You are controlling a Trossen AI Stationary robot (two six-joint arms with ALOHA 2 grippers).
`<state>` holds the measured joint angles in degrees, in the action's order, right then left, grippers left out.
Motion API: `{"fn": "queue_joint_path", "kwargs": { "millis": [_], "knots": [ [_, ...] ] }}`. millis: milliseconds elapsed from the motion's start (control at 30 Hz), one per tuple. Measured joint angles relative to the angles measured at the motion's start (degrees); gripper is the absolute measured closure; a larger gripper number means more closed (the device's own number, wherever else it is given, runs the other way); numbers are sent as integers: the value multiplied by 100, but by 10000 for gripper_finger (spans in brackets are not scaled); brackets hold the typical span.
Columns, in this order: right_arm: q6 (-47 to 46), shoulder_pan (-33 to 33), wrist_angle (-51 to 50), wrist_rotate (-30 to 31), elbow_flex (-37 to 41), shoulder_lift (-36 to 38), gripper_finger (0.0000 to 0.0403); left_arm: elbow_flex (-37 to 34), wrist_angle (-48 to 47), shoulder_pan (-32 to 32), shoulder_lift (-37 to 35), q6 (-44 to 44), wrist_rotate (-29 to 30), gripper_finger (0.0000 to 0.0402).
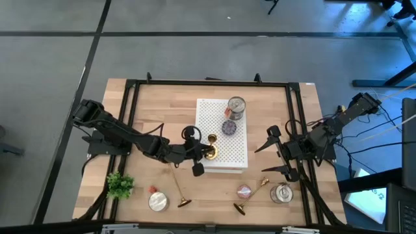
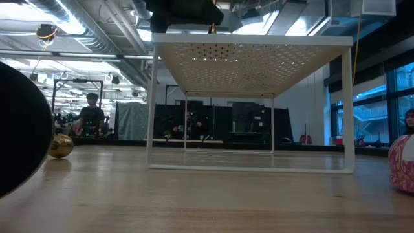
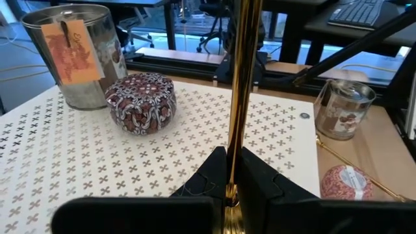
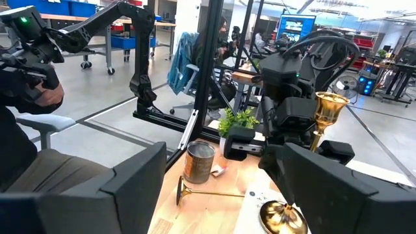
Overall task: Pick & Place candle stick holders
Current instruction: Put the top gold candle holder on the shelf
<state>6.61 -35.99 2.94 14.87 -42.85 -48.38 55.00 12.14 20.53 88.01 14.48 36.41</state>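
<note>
A gold candle stick holder (image 1: 210, 147) stands nearly upright at the near left part of the white perforated stand (image 1: 224, 156), with my left gripper (image 1: 205, 154) shut on it. Its cup (image 4: 331, 104) is at the top and its flared base (image 4: 283, 218) is at the stand's top; I cannot tell whether the base rests there. Two more candle stick holders (image 1: 179, 187) (image 1: 252, 195) lie on their sides on the wooden table near its front edge. My right gripper (image 1: 273, 153) hangs open over the table's right side, touching nothing. My left gripper pinches the holder's thin stem (image 3: 236, 146) low down, just above the base, between its two fingers (image 3: 214, 177). The fingers come nearly level from the table's left, slanting slightly down, and lie across the stem. The holder stands with its cup up, leaning a little.
On the stand sit a tall silver tin (image 1: 236, 107) and a round patterned tin (image 1: 229, 127). On the table near the front are two silver tins (image 1: 158, 201) (image 1: 281, 193), a pink disc (image 1: 244, 191) and a small green plant (image 1: 120, 185). A black frame borders the table.
</note>
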Motion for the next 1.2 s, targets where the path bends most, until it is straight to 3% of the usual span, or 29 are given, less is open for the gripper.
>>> {"fn": "queue_joint_path", "kwargs": {
  "millis": [433,767,1200],
  "knots": [
    [-13,0,-13,10,0,0,94,-2,-81,-39,0,232,23,384],
    [-15,0,-13,9,0,0,94,-4,-276,67,0,339,507,369],
    [-13,0,-10,4,0,0,94,-4,-297,139,0,433,463,366]
  ]
}}
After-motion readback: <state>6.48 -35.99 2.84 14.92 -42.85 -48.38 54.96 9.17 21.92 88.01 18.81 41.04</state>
